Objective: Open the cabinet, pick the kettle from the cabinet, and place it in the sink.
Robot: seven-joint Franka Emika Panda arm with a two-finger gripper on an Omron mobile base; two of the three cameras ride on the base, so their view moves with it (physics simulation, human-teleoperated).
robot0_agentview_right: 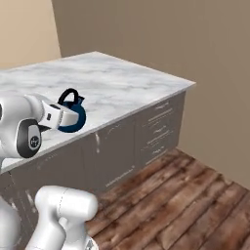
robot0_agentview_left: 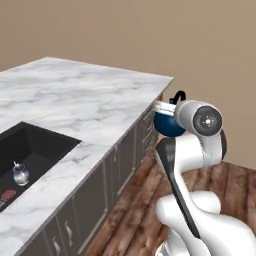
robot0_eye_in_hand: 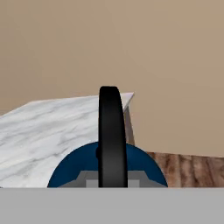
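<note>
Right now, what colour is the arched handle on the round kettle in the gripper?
Black, above the dark-blue round kettle body; the arched handle shows best in the hand view.

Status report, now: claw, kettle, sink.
Claw shut on kettle, carried in the air beside the counter's edge. Sink off to the left, glass jar already in the basin.

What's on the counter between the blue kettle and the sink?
Just bare white marble counter, seen in the left base view. The kettle hangs in the pincer off the counter's edge; the sink sits far left, a small jar inside.
</note>
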